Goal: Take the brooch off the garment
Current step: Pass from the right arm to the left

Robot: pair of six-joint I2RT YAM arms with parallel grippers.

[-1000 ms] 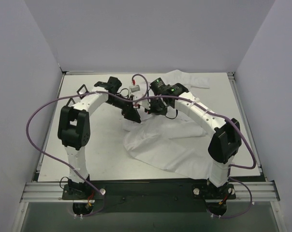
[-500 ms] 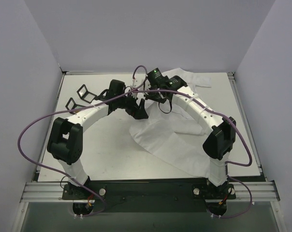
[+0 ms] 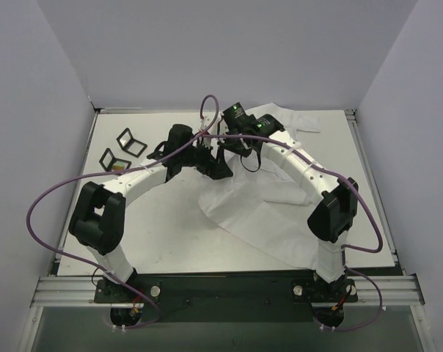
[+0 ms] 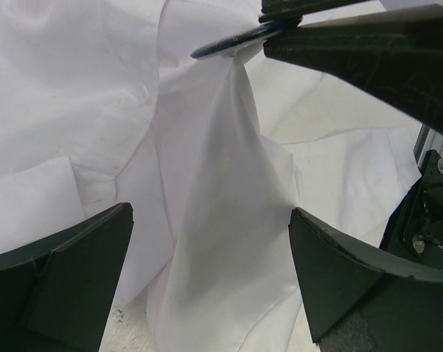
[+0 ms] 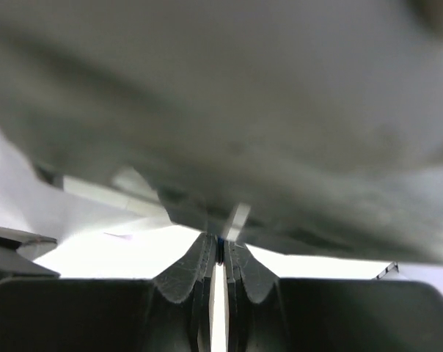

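Table (image 3: 163, 231): white and flat, that's our stage.
Garment (image 3: 273, 220): sprawled from centre out to 4 o'clock, one fold standing up in a peak, hanging off the brooch (image 4: 229, 46)!
Left gripper (image 4: 210, 214): released, jaws wide, a finger on either side of that peak.
Right gripper (image 5: 220, 248): clenched tight on the brooch's rim.
Brooch: thin dark-blue disc, up off the table just 12 o'clock of centre, fabric attached.
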